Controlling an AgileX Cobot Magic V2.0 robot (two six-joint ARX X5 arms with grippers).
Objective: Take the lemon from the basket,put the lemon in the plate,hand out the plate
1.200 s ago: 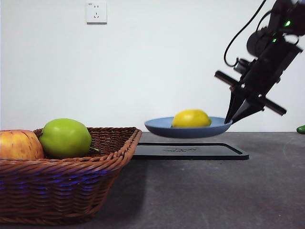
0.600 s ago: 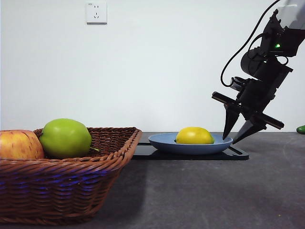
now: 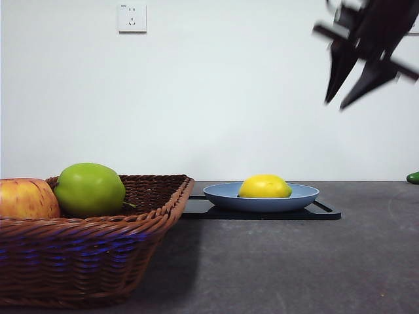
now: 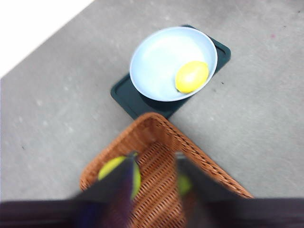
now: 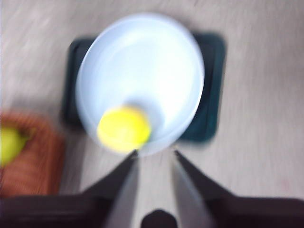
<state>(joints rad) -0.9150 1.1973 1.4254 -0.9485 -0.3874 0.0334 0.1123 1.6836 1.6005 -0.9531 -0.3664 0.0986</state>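
Woven wicker basket [image 3: 98, 242], brown, rough ribbed weave w/ braided rim, slight sheen on strands. Lemon [image 3: 264, 186]: smooth yellow skin, soft gloss. Plate [image 3: 226, 194]: plain blue, smooth, semi-matt, prob. plastic or glazed, can't tell which. Black tray [image 3: 324, 212] under it: smooth, matt. Green apple [image 3: 90, 190]: waxy, glossy. Red-yellow apple [image 3: 26, 198]: duller skin. Table [image 3: 294, 261]: grey, matt, faintly speckled. Right gripper [image 3: 357, 82]: black, matt, blurred.
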